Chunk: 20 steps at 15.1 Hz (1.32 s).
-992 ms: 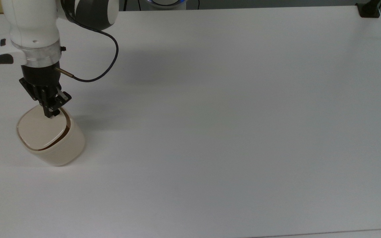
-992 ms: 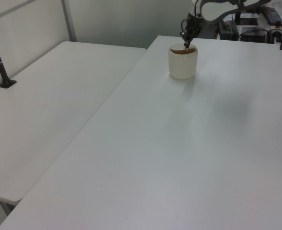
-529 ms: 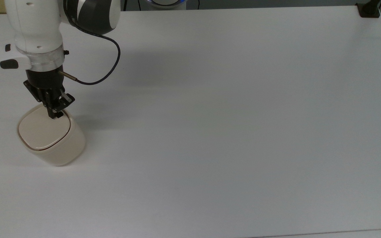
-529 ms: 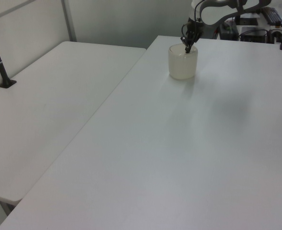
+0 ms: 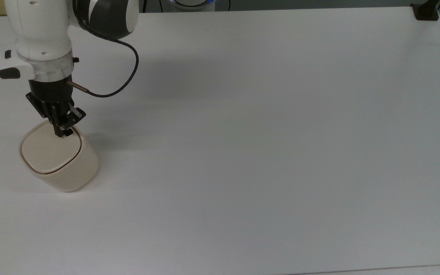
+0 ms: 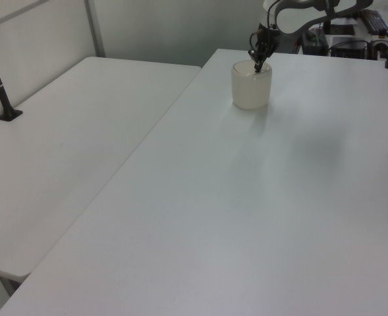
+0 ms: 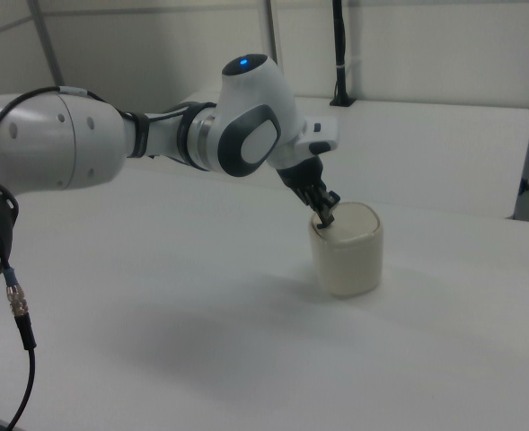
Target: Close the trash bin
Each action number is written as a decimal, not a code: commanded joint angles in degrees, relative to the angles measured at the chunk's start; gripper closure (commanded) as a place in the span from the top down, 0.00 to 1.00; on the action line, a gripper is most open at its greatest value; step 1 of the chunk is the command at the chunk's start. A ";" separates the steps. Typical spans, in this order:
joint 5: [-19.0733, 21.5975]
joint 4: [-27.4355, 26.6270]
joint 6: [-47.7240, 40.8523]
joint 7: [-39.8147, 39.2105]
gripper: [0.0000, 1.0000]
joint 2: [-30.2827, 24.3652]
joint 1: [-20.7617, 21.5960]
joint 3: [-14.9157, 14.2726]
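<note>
**Item: desktop bin with arm tool on its lid**

Gripper: black two-finger tool on a white Panda arm, pointing down. Fingers pressed together, nothing between them. Tips rest on the lid's edge. Also seen in the left view and the right view.

Trash bin: cream, rounded-square body, standing upright directly beneath the gripper. The greater part of it extends from the tips toward the top view's bottom. In the right view it lies below and toward the right view's right of the tips; in the left view it sits straight under them.

Lid: flat, lying level with the rim, a thin dark seam around it. Reads as closed.

Cable: black, looping from the wrist above the gripper toward the top view's right.

Table: white, carrying the bin.

Second table: white, beside the first, well apart from the gripper on the left view's left.
</note>
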 commanded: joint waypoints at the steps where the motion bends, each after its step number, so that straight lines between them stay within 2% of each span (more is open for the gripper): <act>1: -0.14 -0.21 -3.71 -0.86 0.03 -6.06 3.77 0.27; 5: -0.14 -0.21 -14.59 -1.04 0.03 -11.51 9.13 0.27; 8: -0.14 -0.47 -24.96 -5.24 0.03 -14.32 13.79 0.54; 11: 0.04 -0.73 -32.27 -8.94 0.06 -16.79 16.43 1.24; 13: 0.65 -1.08 -36.23 -11.92 0.12 -19.25 16.79 1.59; 15: 0.92 -1.00 -39.22 -12.82 0.33 -19.78 16.88 1.68; 17: 0.92 -1.00 -40.02 -12.38 0.72 -20.57 16.79 1.86; 18: 0.74 -1.00 -40.37 -12.38 0.84 -20.66 16.79 1.86; 19: 0.74 -0.82 -40.81 -12.46 0.88 -20.75 16.70 1.77; 20: 0.74 -0.82 -40.90 -12.47 1.00 -20.84 16.53 1.77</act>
